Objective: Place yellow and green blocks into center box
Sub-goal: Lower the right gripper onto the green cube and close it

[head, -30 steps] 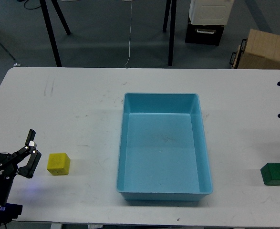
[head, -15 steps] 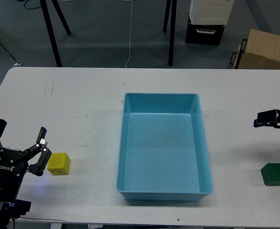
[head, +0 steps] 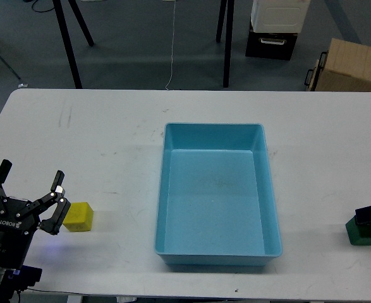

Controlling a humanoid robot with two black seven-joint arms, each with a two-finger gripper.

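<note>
The yellow block (head: 79, 216) lies on the white table at the front left. My left gripper (head: 31, 178) is open, just left of the block, with its right finger (head: 57, 209) touching or overlapping the block's left edge. The green block (head: 364, 233) lies at the front right, near the view's edge. A small dark part of my right gripper (head: 370, 214) sits on the block's top right corner; its fingers cannot be told apart. The light-blue center box (head: 213, 125) stands empty in the middle of the table.
Beyond the table's far edge, a brown wooden cabinet (head: 356, 63) and a black-and-white crate (head: 273, 28) stand on the floor, with black stand legs (head: 68, 44) nearby. The table's front edge runs just below both blocks.
My right gripper has dropped from above the table's right side down onto the green block. My left gripper has edged slightly closer to the yellow block. Both blocks stay in place.
</note>
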